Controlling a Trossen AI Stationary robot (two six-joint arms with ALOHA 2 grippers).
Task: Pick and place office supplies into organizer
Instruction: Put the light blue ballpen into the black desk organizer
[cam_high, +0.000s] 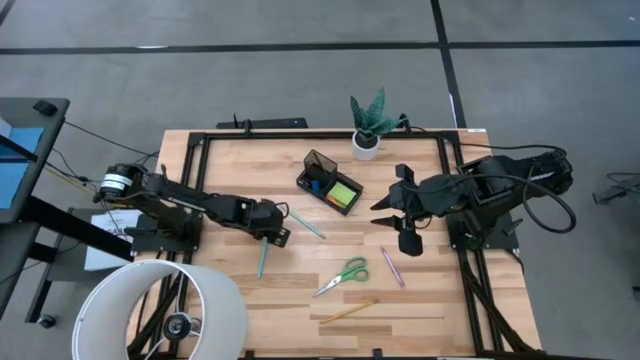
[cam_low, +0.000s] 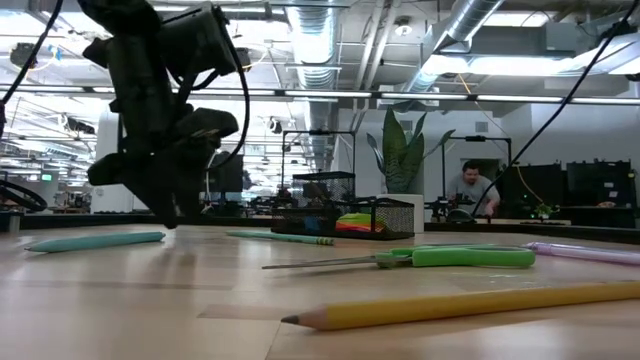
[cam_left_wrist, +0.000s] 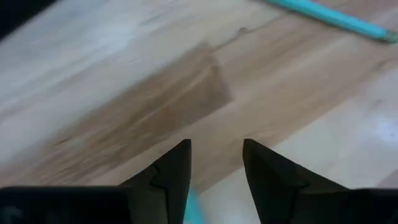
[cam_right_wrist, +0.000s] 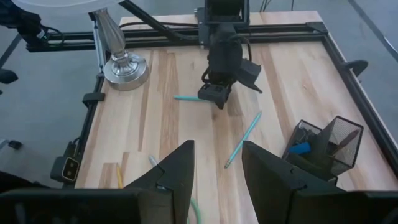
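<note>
Counter: pale wooden slab inside a black metal frame, seen from straight above.
Left tool: dark two-finger end of the left arm, low over the counter's left-middle; fingers parted with bare wood between them, grasping nothing.
Teal pen under left tool: slim teal stick lying on the wood just beside the left tool, running toward the near edge.
Second teal pen: slim teal stick lying between the left tool and the tray, apart from both.
Right tool: dark two-finger end of the right arm, raised over the right-middle of the counter; fingers spread apart, empty.
Organizer: small black mesh tray at the counter's far middle, holding a lime-green sticky-note pad and a small blue item.
Scissors: green-handled pair lying flat near the front centre.
Pink pen: lying right of the scissors.
Yellow pencil: lying nearest the front edge.
Potted plant: green leaves in a white pot, at the far edge behind the tray.
</note>
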